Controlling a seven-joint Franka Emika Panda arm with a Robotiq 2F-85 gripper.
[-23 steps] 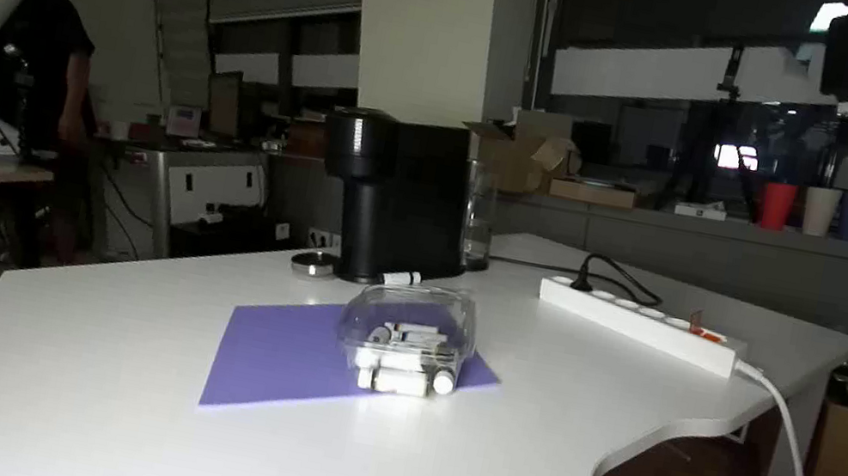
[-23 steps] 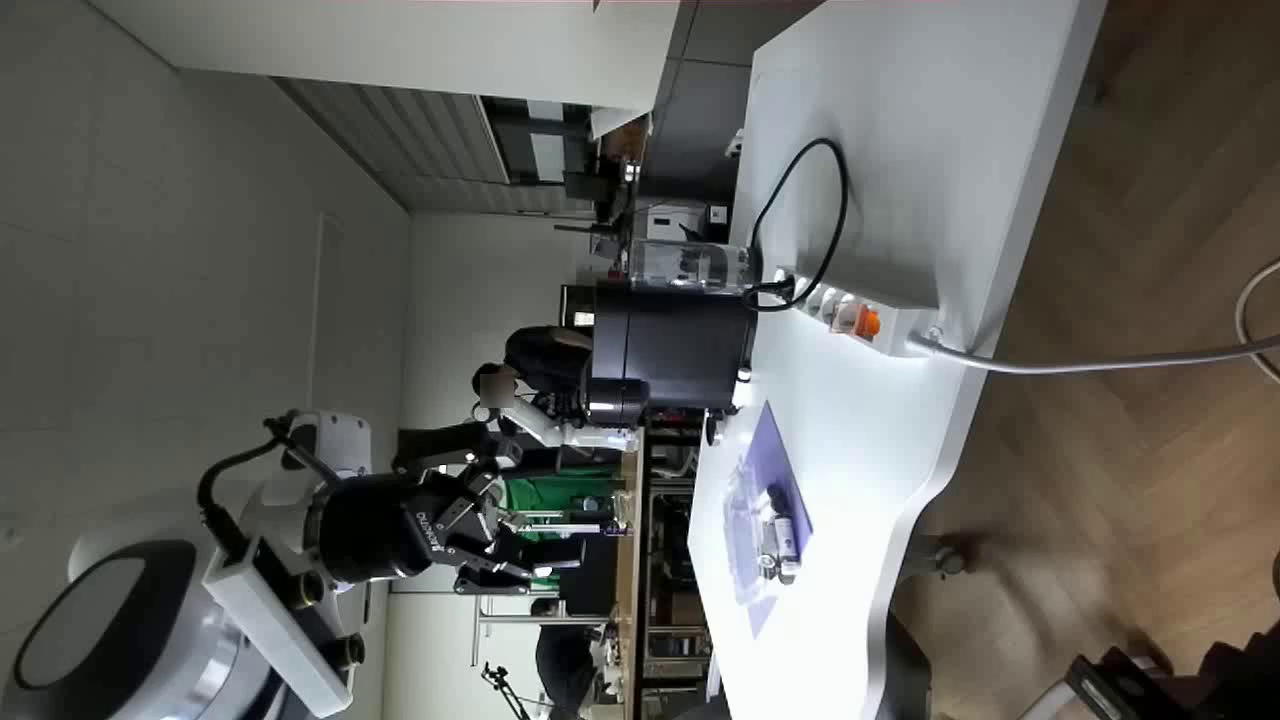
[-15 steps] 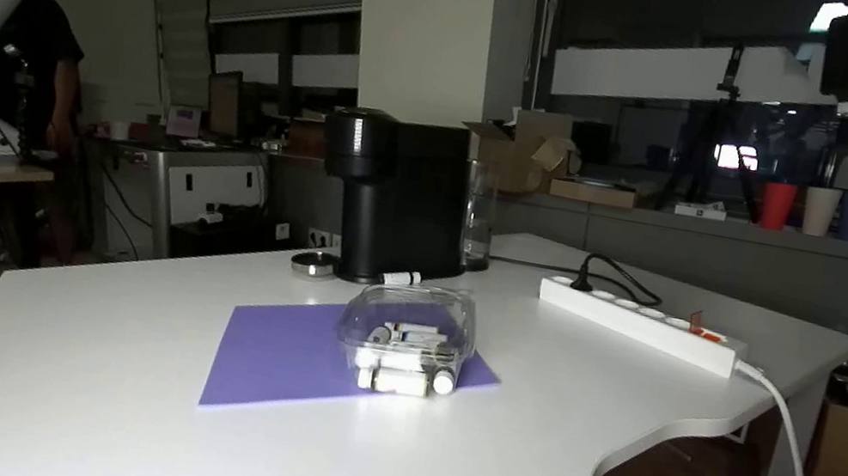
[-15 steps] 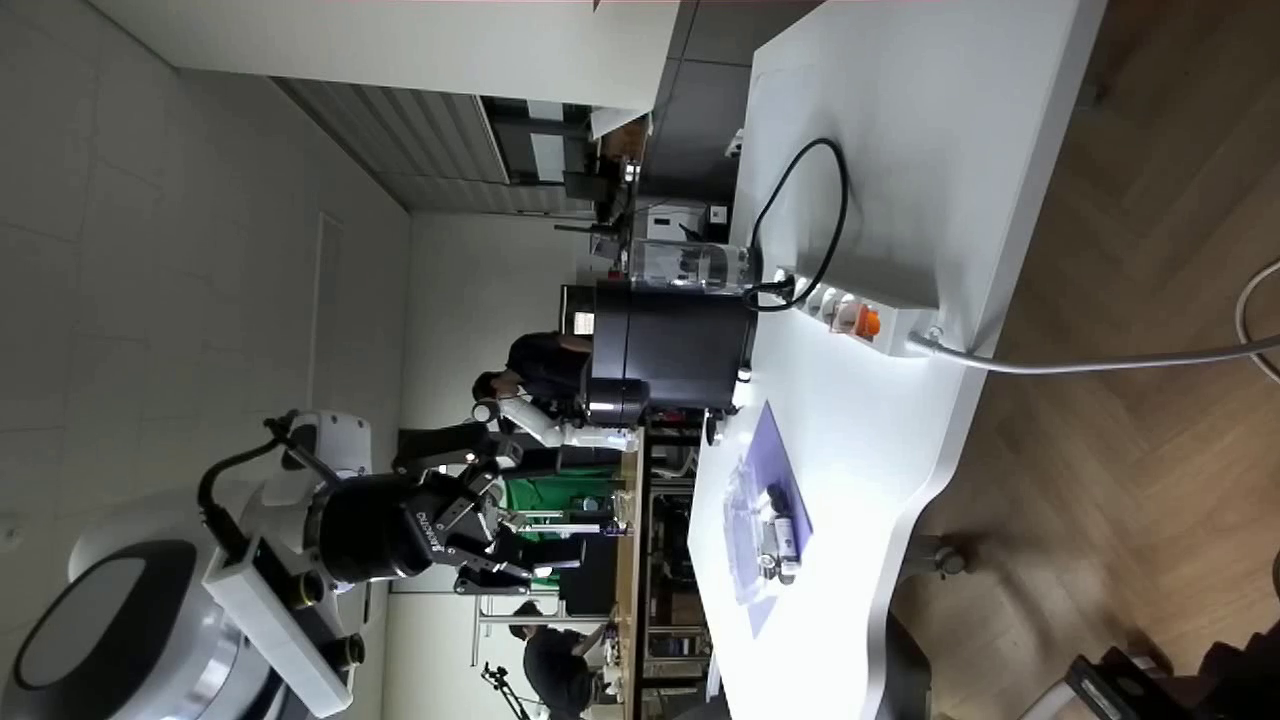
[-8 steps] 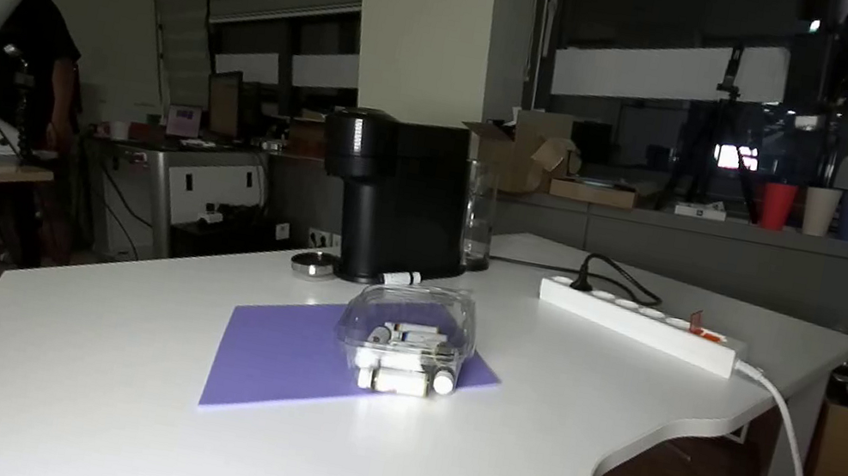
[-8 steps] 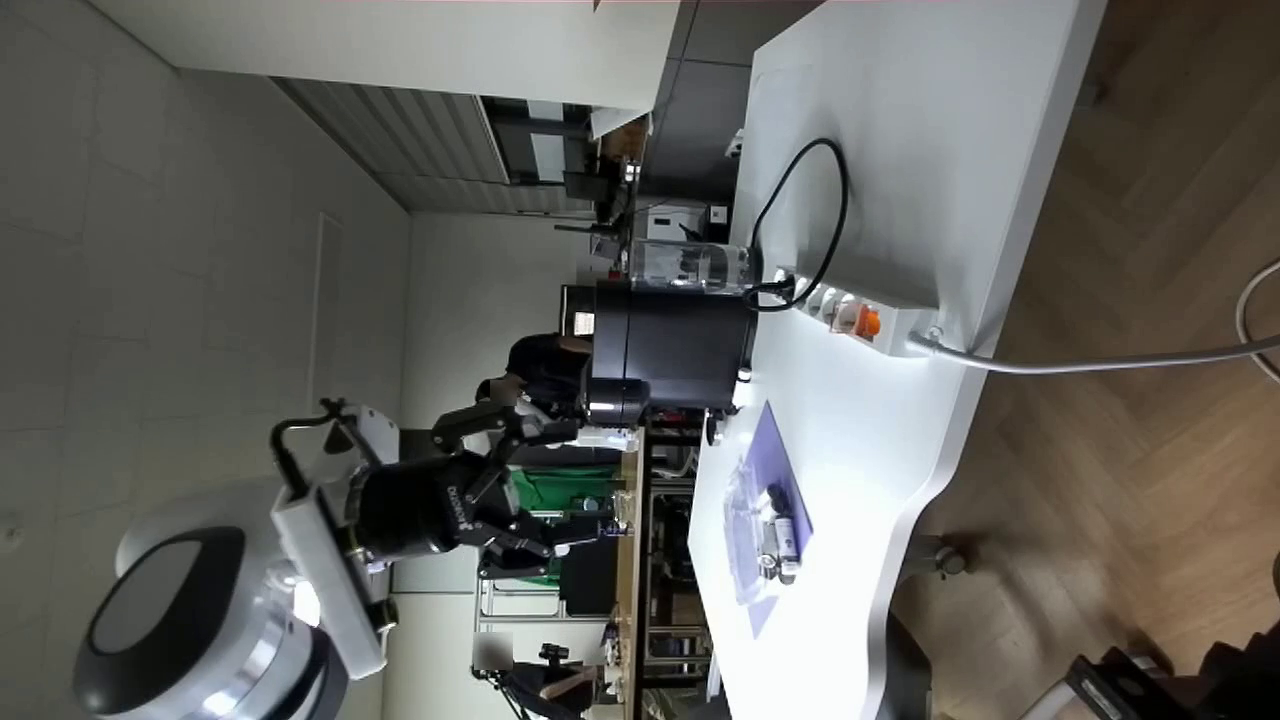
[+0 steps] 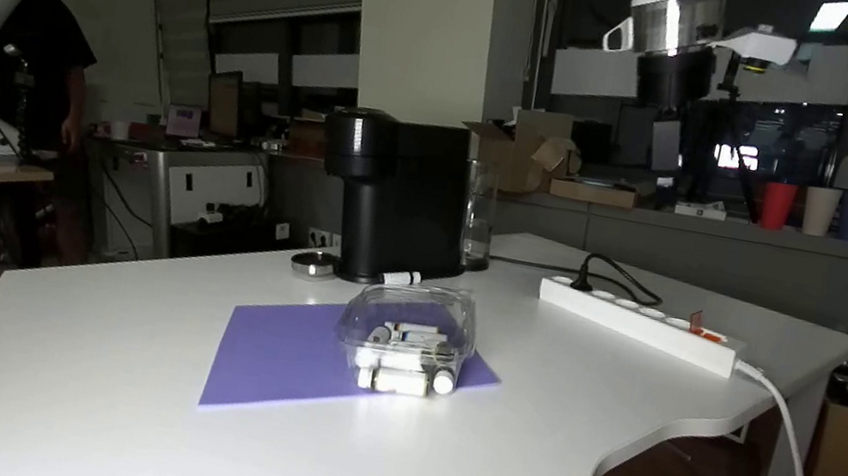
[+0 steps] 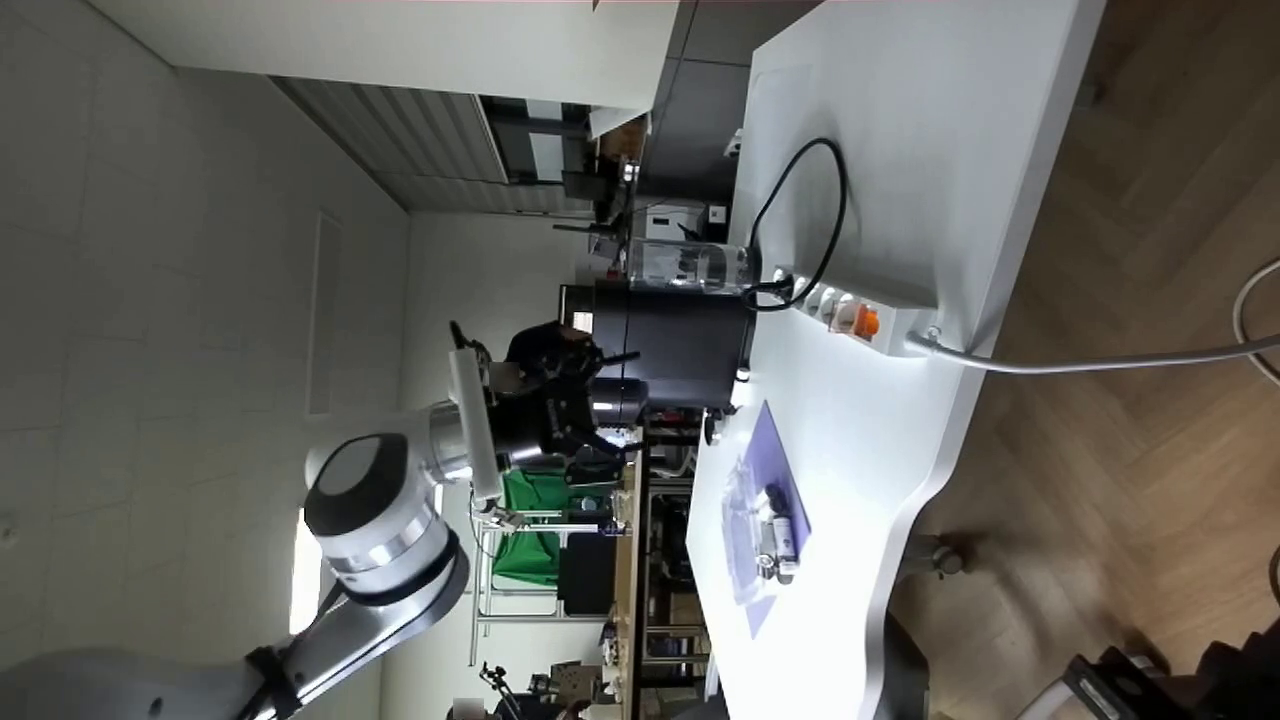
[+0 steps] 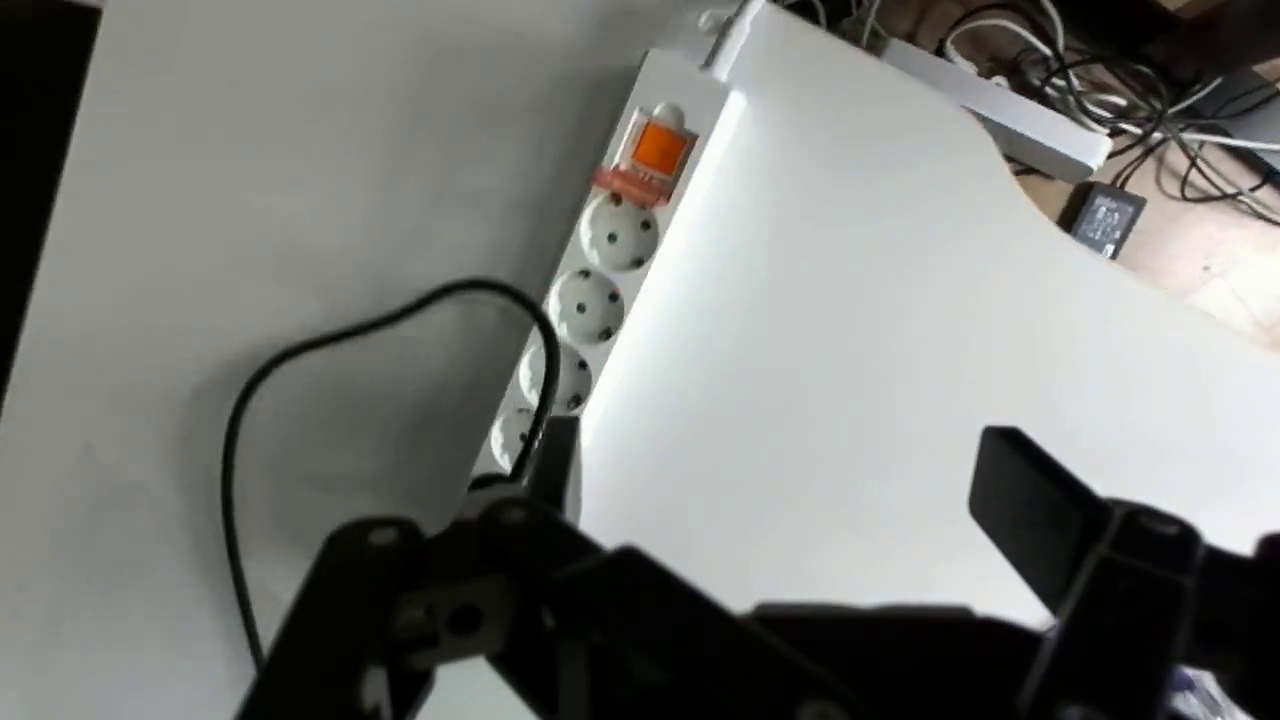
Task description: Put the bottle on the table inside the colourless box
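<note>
A small white bottle (image 7: 401,278) with a dark end lies on the white table (image 7: 97,407), at the foot of the black machine. Its end (image 8: 743,375) also shows in an exterior view. The colourless box (image 7: 367,311) stands partly on the purple mat, with several small white bottles in it. It also shows in an exterior view (image 8: 738,535). My gripper (image 8: 636,403) is open and empty, high above the table. In the wrist view, the fingers (image 9: 785,460) are wide apart over bare tabletop. The bottle on the table is out of the wrist view.
A black coffee machine (image 7: 421,203) with a clear tank stands behind the bottle. A round metal tin (image 7: 314,264) is beside its base. A white power strip (image 7: 636,322) with a looped black cable (image 9: 232,470) lies on the table. The purple mat (image 7: 282,352) is under the box.
The arm has swung in an exterior view toward the black machine and turned. In an exterior view it has moved left, further into the frame. The box and bottles have not moved.
</note>
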